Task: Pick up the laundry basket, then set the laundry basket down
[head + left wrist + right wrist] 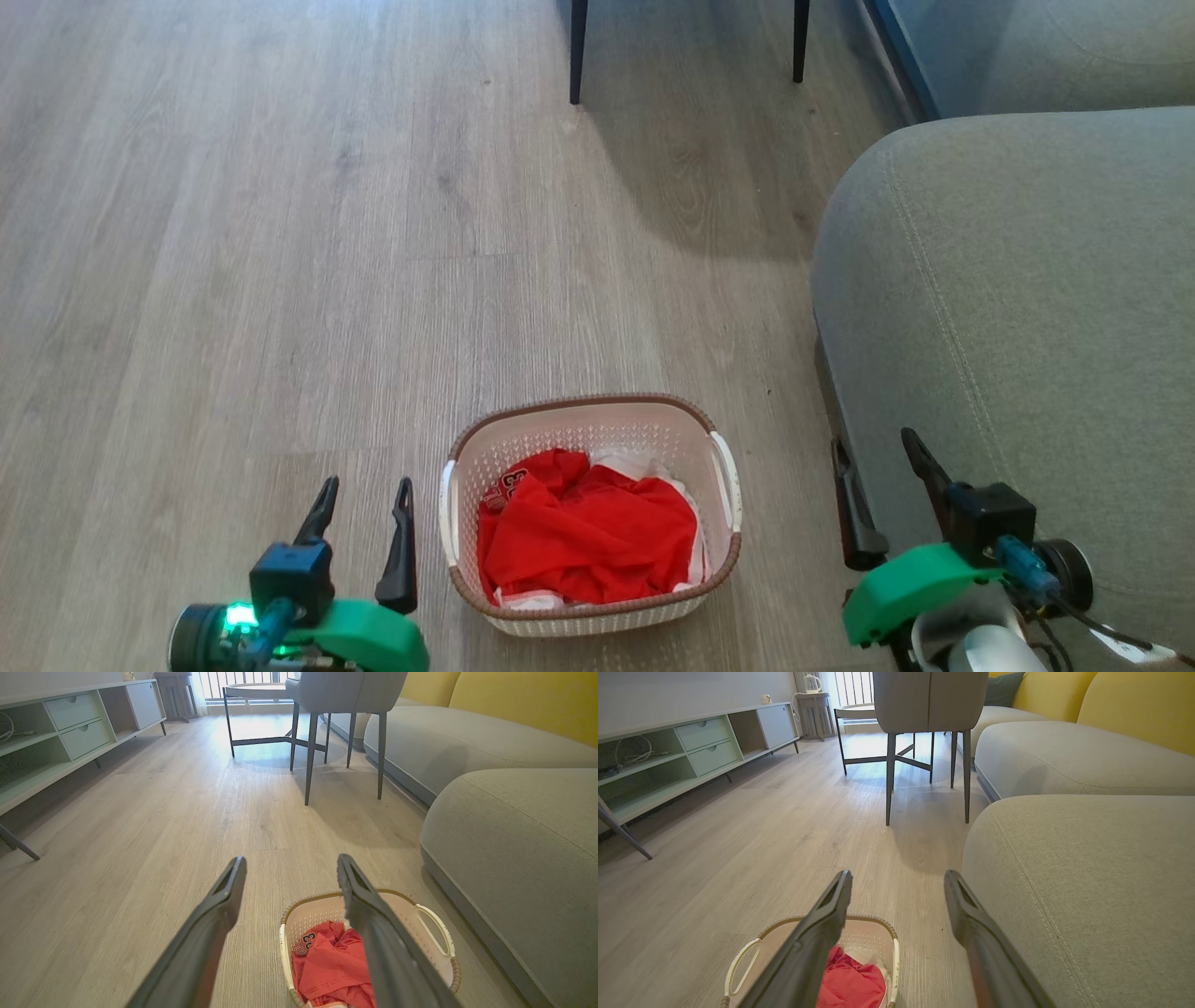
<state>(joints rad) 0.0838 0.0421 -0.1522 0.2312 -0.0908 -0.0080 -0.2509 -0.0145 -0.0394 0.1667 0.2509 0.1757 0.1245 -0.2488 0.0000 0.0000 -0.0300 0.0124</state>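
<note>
**Head view.** The laundry basket [597, 437], cream with a brown rim, stands upright on the wooden floor [280, 233], just beside the front corner of a grey sofa [1027, 280]. It holds a crumpled red garment [588, 537] lying over a bit of white cloth [644, 464]. A white handle [449, 513] runs along each short side.

The left gripper [366, 485] is at the lower left with its jaws spread apart and nothing between them. Its inner finger is close to the basket's left handle; they do not touch. The right gripper [873, 441] is at the lower right, also spread wide and empty. It shows against the sofa's front edge, with a strip of floor between it and the basket's right handle. The basket thus lies between the two grippers, nearer the left one. The dark legs of a chair [578, 47] stand at the top of the view.

**Left wrist view.** The two dark fingers [210, 933] stand apart. The basket appears low and to the right, partly behind the right-hand finger. A pale green cabinet [84, 728] with drawers stands along the wall.

**Right wrist view.** The fingers [812, 942] are likewise parted. The basket appears at the bottom left, partly behind the left-hand finger, and the sofa is at the right.
</note>
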